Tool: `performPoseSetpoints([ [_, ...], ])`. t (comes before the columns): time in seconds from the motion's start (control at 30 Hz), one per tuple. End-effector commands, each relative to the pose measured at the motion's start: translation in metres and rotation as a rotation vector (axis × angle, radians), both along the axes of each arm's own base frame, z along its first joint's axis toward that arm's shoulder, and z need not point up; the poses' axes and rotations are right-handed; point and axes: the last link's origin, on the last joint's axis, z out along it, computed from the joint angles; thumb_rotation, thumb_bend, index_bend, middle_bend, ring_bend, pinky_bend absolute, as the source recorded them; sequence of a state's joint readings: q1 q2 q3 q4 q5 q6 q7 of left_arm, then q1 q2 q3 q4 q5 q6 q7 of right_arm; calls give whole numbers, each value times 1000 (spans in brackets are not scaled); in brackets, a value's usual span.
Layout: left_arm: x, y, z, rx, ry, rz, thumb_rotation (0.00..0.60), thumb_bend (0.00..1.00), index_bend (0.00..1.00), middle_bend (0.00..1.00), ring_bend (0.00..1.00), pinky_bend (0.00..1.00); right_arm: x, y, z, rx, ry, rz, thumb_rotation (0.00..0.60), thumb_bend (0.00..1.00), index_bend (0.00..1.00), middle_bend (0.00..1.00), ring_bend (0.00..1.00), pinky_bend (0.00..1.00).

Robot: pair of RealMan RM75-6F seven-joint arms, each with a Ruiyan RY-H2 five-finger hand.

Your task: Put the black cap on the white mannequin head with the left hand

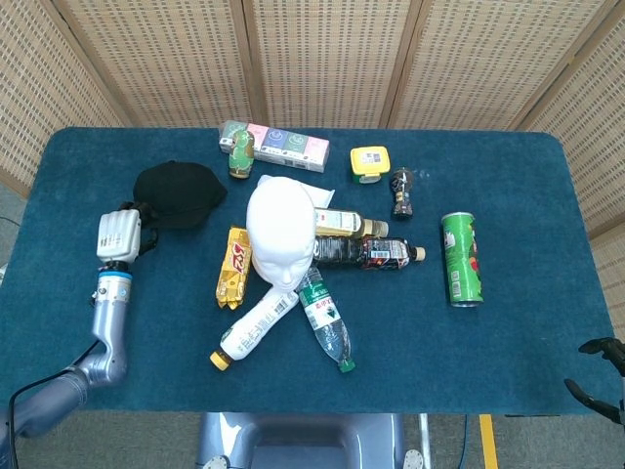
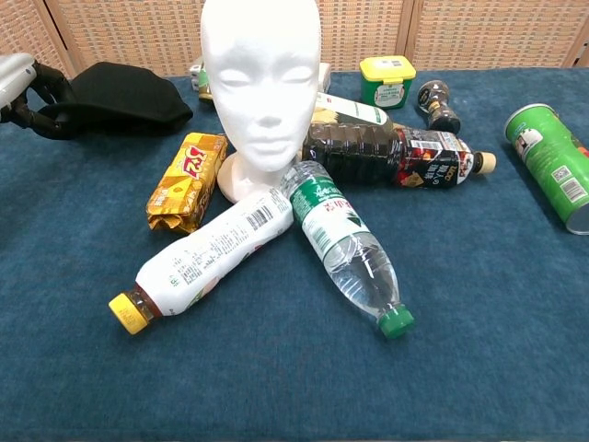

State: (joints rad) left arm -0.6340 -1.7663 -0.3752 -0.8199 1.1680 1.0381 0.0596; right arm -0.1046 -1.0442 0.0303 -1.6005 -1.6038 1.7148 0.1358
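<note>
The white mannequin head (image 1: 281, 234) stands upright at the table's middle, large in the chest view (image 2: 260, 83). The black cap (image 1: 178, 193) is to its left, raised off the cloth and apart from the head. My left hand (image 1: 117, 235) grips the cap's left edge; in the chest view the dark fingers (image 2: 41, 97) curl around that edge of the cap (image 2: 124, 92) at the far left. My right hand (image 1: 598, 376) shows only partly at the lower right corner, off the table, fingers apart and holding nothing.
Around the mannequin's base lie a yellow snack pack (image 1: 233, 266), a white bottle (image 1: 256, 327), a clear water bottle (image 1: 324, 319) and two dark bottles (image 1: 366, 251). A green can (image 1: 460, 258) lies at the right. A box row (image 1: 275, 145) and yellow tub (image 1: 370, 161) sit behind.
</note>
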Motion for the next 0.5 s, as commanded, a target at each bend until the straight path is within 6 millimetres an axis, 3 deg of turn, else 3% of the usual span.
performPoseSetpoints([
  [0.03,-1,5,6,3,13,4,600,555,444,433,295,594,1,0,0,0,0,0,600,116,452,465,480,500],
  [0.2,-4,6,16,17,5,10,600,571,467,433,342,678,1,0,1,0,-1,0,600,116,452,465,480,500],
  [0.5,-5,-9,43,84,14,-53,600,554,681,508,474,769,2,0,2,-3,-4,7,600,117,452,465,480,500],
])
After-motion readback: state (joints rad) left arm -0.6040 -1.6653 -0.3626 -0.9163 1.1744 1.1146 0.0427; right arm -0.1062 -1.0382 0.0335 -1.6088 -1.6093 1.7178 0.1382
